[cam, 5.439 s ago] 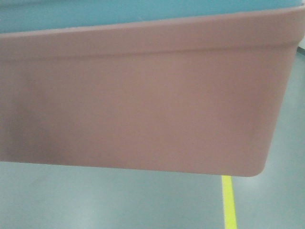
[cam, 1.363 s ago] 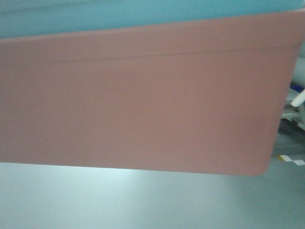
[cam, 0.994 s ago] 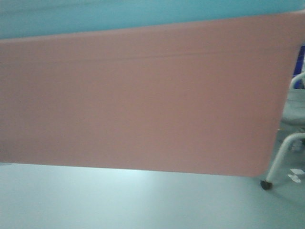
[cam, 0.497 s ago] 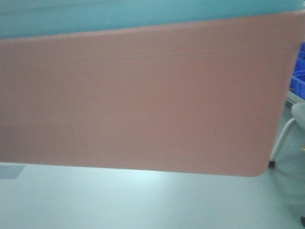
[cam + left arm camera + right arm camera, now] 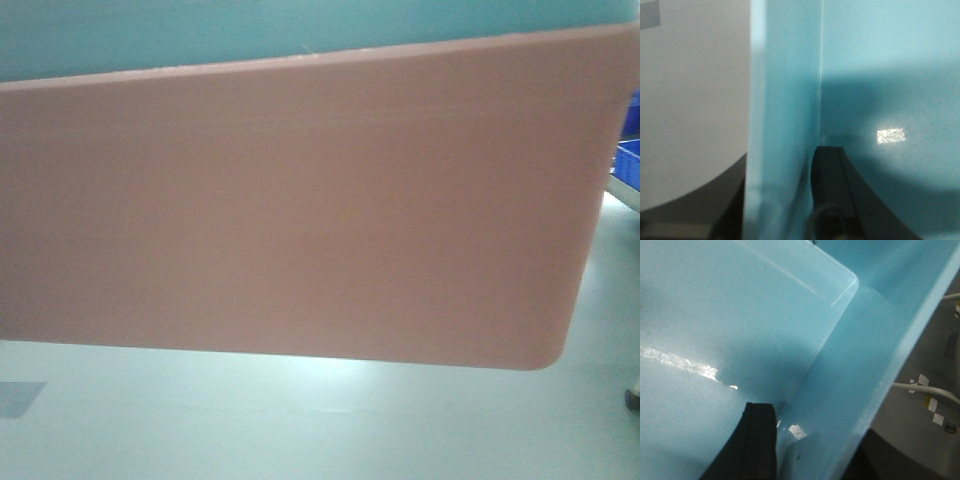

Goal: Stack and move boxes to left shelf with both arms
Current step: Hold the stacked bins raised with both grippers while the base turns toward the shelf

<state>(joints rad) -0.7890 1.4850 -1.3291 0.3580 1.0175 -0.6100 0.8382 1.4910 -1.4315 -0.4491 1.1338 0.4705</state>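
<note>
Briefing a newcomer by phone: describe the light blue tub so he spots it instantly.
A salmon pink tub fills most of the front view. The light blue tub shows as a band above its rim, along the top edge. It is pale blue, unlike the deep blue crate at right.

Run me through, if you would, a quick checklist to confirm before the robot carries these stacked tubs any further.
1. Tubs nested: the blue tub sits inside the pink tub: ok.
2. Left gripper straddles the blue tub's wall, one finger inside: ok.
3. Right gripper straddles its wall likewise: ok.
4. Stack clear of the floor: ok.
5. Stack level: the pink rim slopes up to the right in the front view, perhaps only perspective: cannot tell.
6. Route to the shelf: the pink tub blocks most of the front view, no shelf is visible, and blue crates show at the right edge: cannot tell.
</note>
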